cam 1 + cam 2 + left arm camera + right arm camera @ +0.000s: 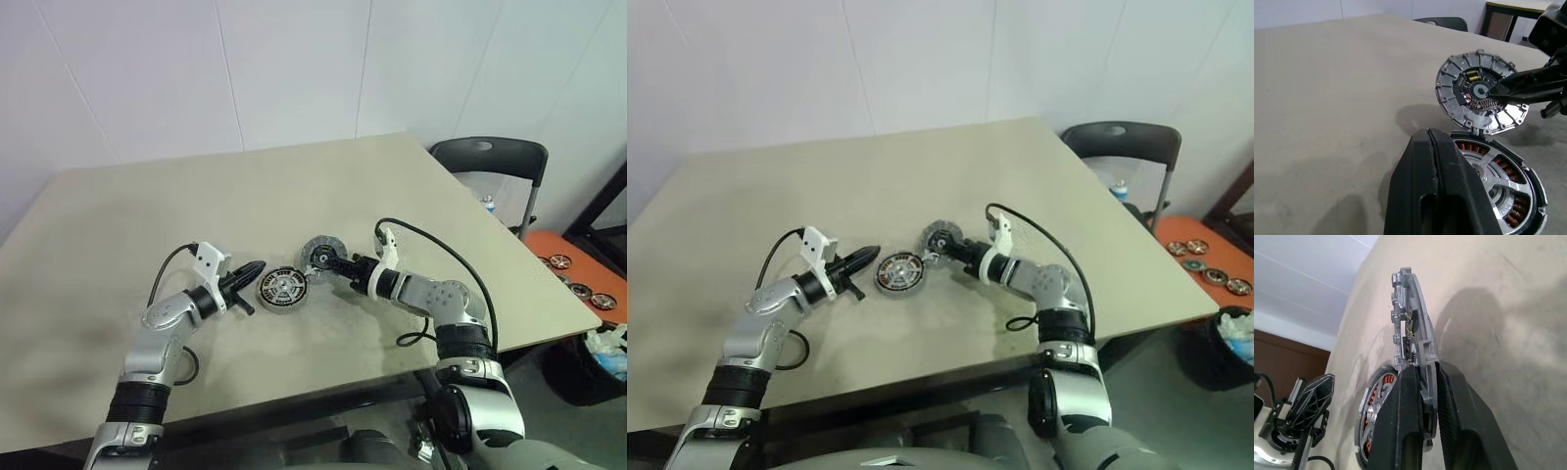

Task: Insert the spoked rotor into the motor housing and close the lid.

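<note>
The motor housing point(283, 290) lies flat on the table, its copper windings showing around the rim point(1518, 208). Inside it sits the spoked rotor point(1493, 177), silver spokes up. The lid point(320, 251) stands tilted up on edge at the housing's far right side, its inner face toward the housing point(1480, 93). My right gripper point(1424, 369) is shut on the lid's right side, one finger on each face. My left gripper point(257, 266) is shut and empty, its tip just left of the housing, close to its rim.
A black chair point(493, 166) stands off the table's far right corner. An orange tray point(578, 274) with several motor parts lies to the right of the table. A black cable point(431, 245) loops over my right forearm.
</note>
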Controlling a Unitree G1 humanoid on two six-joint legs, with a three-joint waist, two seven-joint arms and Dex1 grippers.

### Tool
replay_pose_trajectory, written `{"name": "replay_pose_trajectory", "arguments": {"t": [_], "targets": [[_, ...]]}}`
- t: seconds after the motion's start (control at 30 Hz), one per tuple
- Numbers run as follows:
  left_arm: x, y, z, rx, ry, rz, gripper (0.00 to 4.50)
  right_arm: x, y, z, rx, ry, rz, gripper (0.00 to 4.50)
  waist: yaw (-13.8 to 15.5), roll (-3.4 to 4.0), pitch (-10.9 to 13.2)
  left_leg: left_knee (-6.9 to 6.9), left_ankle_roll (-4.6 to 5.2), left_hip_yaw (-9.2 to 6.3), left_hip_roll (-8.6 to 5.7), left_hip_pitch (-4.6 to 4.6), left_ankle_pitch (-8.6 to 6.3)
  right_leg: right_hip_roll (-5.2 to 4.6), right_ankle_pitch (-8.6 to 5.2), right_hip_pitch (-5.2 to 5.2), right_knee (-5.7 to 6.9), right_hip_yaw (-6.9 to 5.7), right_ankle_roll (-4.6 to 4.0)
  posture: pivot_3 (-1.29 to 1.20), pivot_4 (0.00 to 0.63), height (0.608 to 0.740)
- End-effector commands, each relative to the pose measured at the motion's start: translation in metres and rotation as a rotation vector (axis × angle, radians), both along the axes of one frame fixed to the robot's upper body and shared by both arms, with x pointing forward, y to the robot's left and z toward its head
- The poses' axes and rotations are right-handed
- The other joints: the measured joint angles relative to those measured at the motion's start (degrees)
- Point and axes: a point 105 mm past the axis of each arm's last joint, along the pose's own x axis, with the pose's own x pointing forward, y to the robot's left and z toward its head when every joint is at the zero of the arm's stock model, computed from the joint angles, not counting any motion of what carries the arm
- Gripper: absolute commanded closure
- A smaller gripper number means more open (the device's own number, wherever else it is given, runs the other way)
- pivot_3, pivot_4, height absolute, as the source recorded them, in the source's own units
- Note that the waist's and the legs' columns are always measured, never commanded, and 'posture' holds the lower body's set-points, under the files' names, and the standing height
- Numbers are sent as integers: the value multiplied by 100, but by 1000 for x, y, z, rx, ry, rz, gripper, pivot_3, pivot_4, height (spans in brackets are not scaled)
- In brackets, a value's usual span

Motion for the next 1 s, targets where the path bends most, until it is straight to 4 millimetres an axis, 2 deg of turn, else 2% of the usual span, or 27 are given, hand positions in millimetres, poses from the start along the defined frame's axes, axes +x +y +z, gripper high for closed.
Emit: {"name": "replay_pose_trajectory", "arguments": {"t": [0.03,0.23,0.37,0.47,0.5,0.6,0.7,0.77,0.83,1.0], "targets": [[5,3,14,13,-62,4,4500,4,13,44,-129,-304,86,4158,2,1,0,0,0,0,0,-7,0,0,0,-6,0,0,0,0,0,740],[8,6,16,19,-66,11,4500,-7,28,50,-530,-644,298,4158,15,-2,-1,3,-1,-1,-2,-33,0,-2,0,-27,-5,-3,0,0,0,740],[9,8,15,20,-67,16,4500,-11,28,39,-801,-824,421,4158,22,-2,-1,4,-1,-1,-3,-34,0,-3,0,-27,-6,-3,0,0,0,740],[9,9,15,19,-67,21,4500,-11,30,40,-895,-927,456,4158,29,-4,-2,4,-1,-1,-3,-32,0,-3,0,-24,-6,-4,0,0,0,740],[9,9,14,19,-68,21,4500,-12,33,44,-883,-945,458,4158,30,-4,-2,5,-1,-1,-3,-31,0,-3,0,-23,-6,-4,0,0,0,740],[9,8,14,18,-68,24,4500,-15,45,57,-779,-955,431,3393,25,-5,-1,7,-2,-2,-2,-29,0,-2,0,-21,-4,-4,0,0,0,740],[9,8,13,19,-65,25,4500,-27,61,68,-547,-869,434,2370,22,-5,-1,5,-2,-3,1,-29,0,0,1,-22,-5,-4,-1,0,0,740],[8,8,12,19,-63,25,4500,-29,60,68,-487,-818,431,1742,29,-5,-1,3,-2,-5,1,-30,0,1,1,-24,-5,-4,-1,0,0,740],[8,9,12,21,-60,26,4500,-30,56,66,-432,-764,425,1742,62,-6,-2,4,-1,-5,-3,-32,0,-2,1,-22,-8,-5,-1,0,0,740],[9,9,10,26,-54,26,4500,-23,44,52,-463,-698,402,1742,149,-6,-2,6,1,-5,-7,-30,-1,-5,1,-20,-10,-7,-1,0,0,740]]}}
